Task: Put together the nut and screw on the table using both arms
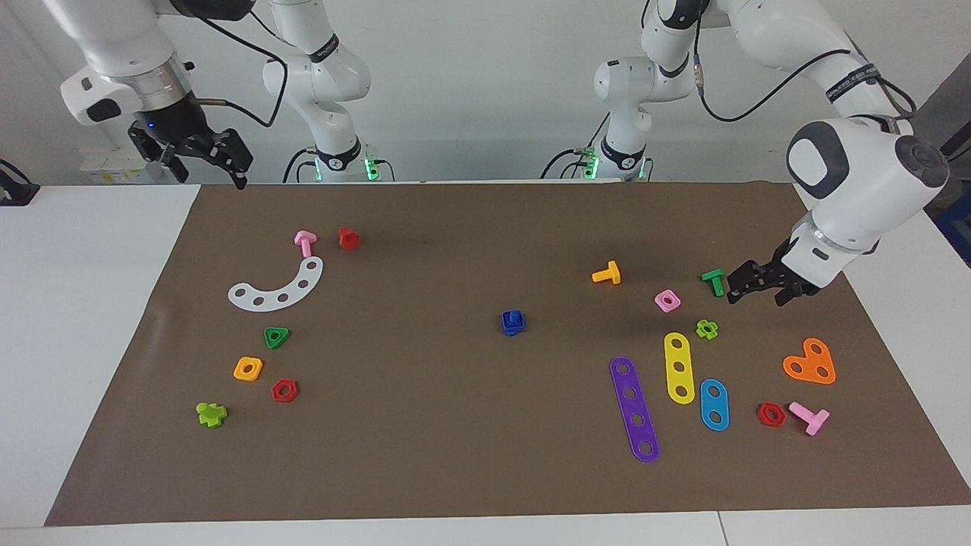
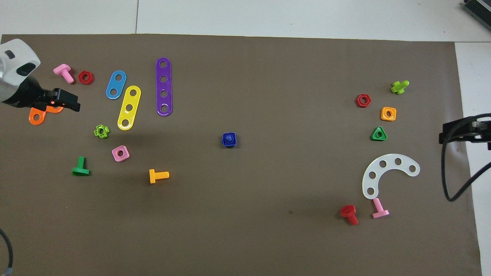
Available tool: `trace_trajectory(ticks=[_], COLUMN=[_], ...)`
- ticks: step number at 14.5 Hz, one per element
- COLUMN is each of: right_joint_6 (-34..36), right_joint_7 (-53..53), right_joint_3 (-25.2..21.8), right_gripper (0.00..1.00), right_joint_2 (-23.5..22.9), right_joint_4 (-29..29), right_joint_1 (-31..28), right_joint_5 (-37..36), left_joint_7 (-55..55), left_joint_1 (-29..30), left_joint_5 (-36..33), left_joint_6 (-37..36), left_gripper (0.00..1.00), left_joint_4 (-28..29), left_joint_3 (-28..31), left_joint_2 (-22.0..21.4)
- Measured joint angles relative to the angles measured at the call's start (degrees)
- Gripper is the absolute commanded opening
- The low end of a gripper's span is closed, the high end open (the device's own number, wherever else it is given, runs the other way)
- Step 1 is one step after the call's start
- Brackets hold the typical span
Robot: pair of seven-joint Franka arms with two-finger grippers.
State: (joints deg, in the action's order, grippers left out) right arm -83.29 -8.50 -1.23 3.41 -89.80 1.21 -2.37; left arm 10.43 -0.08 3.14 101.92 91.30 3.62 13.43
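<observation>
The dark-blue nut (image 1: pixel 513 327) and the dark-blue screw (image 1: pixel 514 315) sit joined as one piece in the middle of the brown mat (image 1: pixel 470 455) on the table (image 1: pixel 91 318). From overhead the screw's shaft (image 2: pixel 229 138) shows in the hole of the square nut (image 2: pixel 229 145). No gripper touches them. My left gripper (image 1: pixel 757 296) is open and empty, raised over the mat beside a green screw (image 1: pixel 713 281); from overhead it (image 2: pixel 73 104) covers part of an orange heart plate. My right gripper (image 1: pixel 212 176) is open and empty, raised over the mat's edge at the right arm's end.
Toward the left arm's end lie purple (image 1: pixel 634 409), yellow (image 1: pixel 679 367) and blue (image 1: pixel 714 404) strips, a pink nut (image 1: pixel 667 300), an orange screw (image 1: pixel 607 274) and the orange heart plate (image 1: pixel 810 362). Toward the right arm's end lie a white curved plate (image 1: pixel 277 287), a green triangular nut (image 1: pixel 276 337) and an orange nut (image 1: pixel 248 368).
</observation>
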Motion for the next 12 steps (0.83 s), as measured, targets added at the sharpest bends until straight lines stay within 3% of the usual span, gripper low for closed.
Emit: trace_trajectory(ticks=[7,12], right_joint_6=[0.00,0.00], right_joint_7=[3.58,4.03], right_joint_3=[-0.67,-0.79], right_gripper=[1.00,1.00], right_joint_2=[0.00,0.00], right_joint_4=[0.00,0.00], right_joint_1=[-0.56,-0.97], right_joint_5=[0.00,0.36], left_joint_7=[-4.33,-4.49], left_joint_1=[-0.70,-1.19], left_joint_5=[-3.51,-3.58], left_joint_6=[-10.02,-10.06], left_gripper=[1.00,1.00], left_joint_4=[0.25,0.84], left_joint_3=[-1.70,-1.91], left_joint_2=[-13.55,-15.40])
